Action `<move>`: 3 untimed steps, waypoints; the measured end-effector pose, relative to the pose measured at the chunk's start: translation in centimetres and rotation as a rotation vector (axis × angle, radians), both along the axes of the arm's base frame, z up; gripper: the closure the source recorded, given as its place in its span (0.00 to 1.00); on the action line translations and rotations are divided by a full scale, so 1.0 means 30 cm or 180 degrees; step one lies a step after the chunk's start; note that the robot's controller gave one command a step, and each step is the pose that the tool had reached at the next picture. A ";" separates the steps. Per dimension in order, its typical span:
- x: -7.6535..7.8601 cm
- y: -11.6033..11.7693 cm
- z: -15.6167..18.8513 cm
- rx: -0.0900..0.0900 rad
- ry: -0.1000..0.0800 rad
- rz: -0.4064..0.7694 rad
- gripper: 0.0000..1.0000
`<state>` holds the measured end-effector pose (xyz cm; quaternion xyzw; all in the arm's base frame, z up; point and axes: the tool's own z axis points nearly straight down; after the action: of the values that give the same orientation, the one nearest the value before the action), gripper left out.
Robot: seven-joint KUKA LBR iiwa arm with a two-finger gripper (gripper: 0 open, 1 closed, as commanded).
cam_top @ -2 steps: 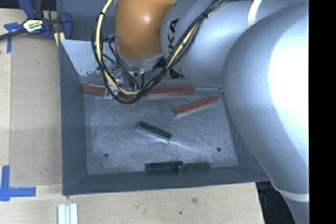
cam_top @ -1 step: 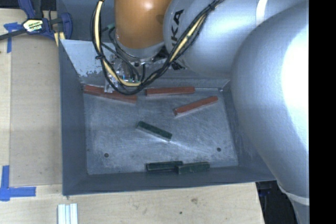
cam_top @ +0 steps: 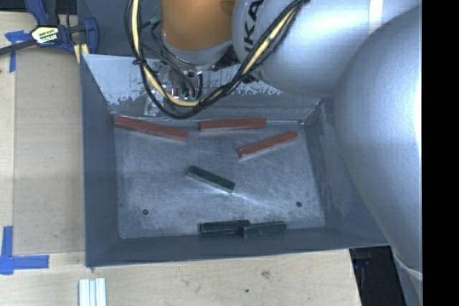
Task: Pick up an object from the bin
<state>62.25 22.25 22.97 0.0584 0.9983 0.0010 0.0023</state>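
My gripper (cam_top: 174,84) hangs under the arm's wrist at the back of the bin, above the back wall. Just in front of it and a little lower lies a reddish-brown flat stick (cam_top: 150,128) along the back edge of the floor. A second reddish-brown stick (cam_top: 232,125) lies to its right, also along the back edge. A third one (cam_top: 267,145) lies slanted further right. I see nothing held by the gripper.
A dark green stick (cam_top: 211,178) lies slanted in the middle of the floor. Two more dark green sticks (cam_top: 222,228) (cam_top: 264,228) lie end to end against the front wall. The big arm covers the bin's right side and back right corner.
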 end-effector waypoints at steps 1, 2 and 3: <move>-0.008 0.019 -0.265 -0.0004 0.0014 -0.0410 0.00; -0.006 0.019 -0.262 -0.0001 0.0007 -0.0411 0.00; -0.019 -0.015 -0.507 0.0006 -0.0018 -0.0815 1.00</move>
<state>61.69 21.80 7.77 0.1854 0.9827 0.0018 0.0053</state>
